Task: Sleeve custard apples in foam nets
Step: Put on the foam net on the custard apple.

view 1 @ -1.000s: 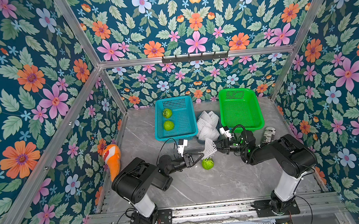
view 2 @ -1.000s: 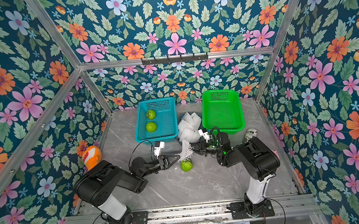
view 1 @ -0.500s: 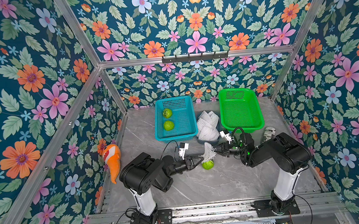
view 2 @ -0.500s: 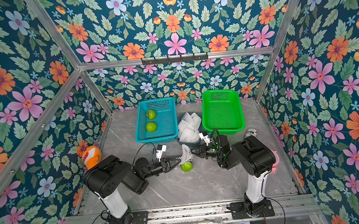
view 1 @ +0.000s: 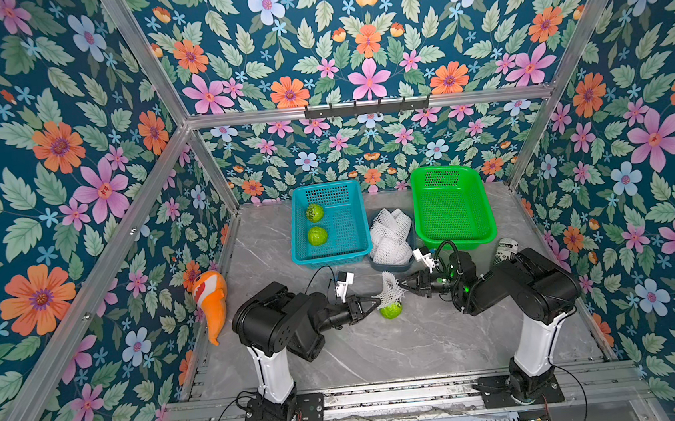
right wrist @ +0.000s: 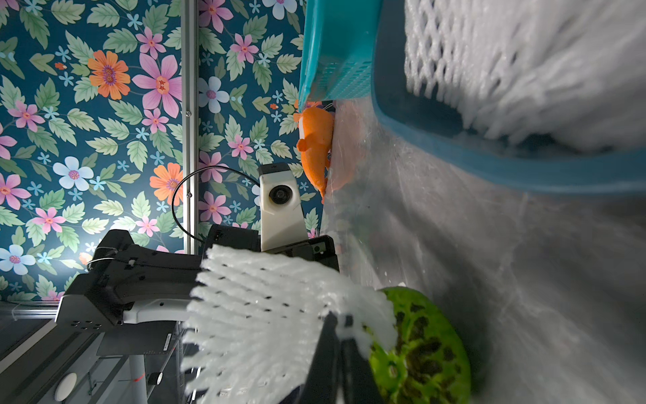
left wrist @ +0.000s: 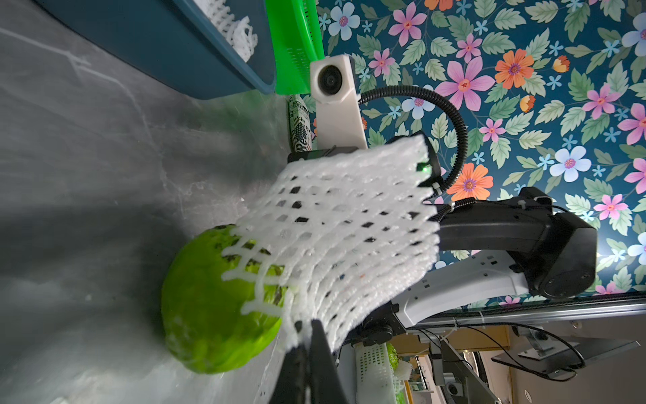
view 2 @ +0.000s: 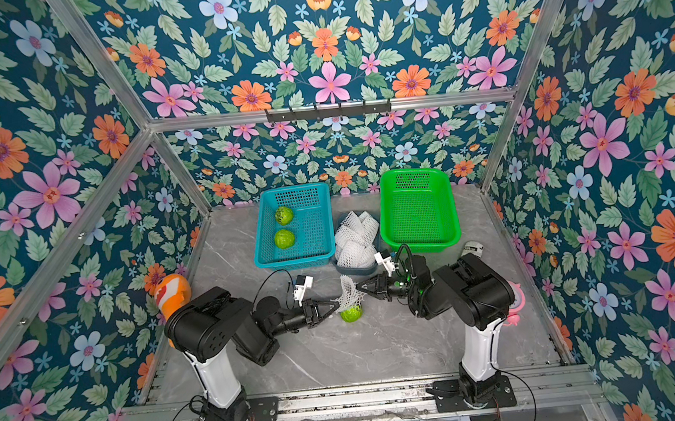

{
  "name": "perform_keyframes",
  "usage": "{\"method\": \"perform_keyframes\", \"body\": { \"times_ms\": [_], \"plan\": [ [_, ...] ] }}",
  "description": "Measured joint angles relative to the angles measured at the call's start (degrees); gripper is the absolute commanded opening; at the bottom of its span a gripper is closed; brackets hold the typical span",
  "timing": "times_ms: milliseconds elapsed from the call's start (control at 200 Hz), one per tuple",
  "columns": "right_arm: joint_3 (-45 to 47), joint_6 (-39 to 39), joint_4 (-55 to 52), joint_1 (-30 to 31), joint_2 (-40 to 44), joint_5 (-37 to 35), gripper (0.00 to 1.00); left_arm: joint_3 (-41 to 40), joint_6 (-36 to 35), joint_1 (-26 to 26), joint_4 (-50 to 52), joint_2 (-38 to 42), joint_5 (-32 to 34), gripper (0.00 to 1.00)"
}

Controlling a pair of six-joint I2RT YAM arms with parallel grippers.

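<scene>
Custard apple [view 1: 392, 312] under foam net [view 1: 390, 289], fingers [view 1: 372, 302] at both edges

Three custard apples [view 1: 317, 235]. Two baskets: one teal basket [view 1: 347, 223], one green basket [view 1: 451, 214]. One separate foam net [view 1: 388, 288], plus a pile [view 1: 390, 236] in one tub [view 1: 391, 266], too tangled to count. One toy fish [view 1: 212, 301].

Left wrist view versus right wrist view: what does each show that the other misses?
Only the left wrist view: the bright green perforated plastic basket and a black-and-white printed can. Only the right wrist view: the teal perforated plastic basket and the orange plush fish. Both: the white foam mesh net partly over the bumpy green custard apple, and the dark blue tray of spare nets.
</scene>
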State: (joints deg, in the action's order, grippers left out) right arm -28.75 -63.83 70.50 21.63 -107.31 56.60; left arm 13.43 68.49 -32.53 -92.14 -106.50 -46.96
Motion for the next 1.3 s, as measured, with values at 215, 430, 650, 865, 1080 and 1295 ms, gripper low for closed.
{"method": "perform_keyframes", "body": {
  "times_ms": [215,430,650,865,1080,1295],
  "plan": [
    [1.60,-0.02,-0.04,0.07,0.87,0.26,0.00,-0.33,0.22,0.07,0.00,-0.04,-0.92,0.00],
    [2.99,-0.07,0.00,0.07,2.75,0.28,0.00,-0.33,0.63,0.09,-0.02,0.39,-1.42,0.00],
    [3.28,1.07,-0.55,0.85,3.65,0.35,0.00,-1.42,0.83,0.09,-0.02,0.85,-1.77,0.00],
    [4.59,3.04,-1.66,1.73,2.73,0.13,0.00,-1.92,0.61,0.04,-0.02,-0.79,-2.43,0.00],
    [5.29,4.02,-1.44,1.84,1.68,-0.50,0.00,-1.75,0.39,0.02,-0.02,-2.08,-2.62,0.00],
    [5.49,5.97,-3.26,1.88,2.38,-1.31,0.00,-1.77,0.15,0.02,-0.07,-4.13,-2.64,0.00]
  ]
}}
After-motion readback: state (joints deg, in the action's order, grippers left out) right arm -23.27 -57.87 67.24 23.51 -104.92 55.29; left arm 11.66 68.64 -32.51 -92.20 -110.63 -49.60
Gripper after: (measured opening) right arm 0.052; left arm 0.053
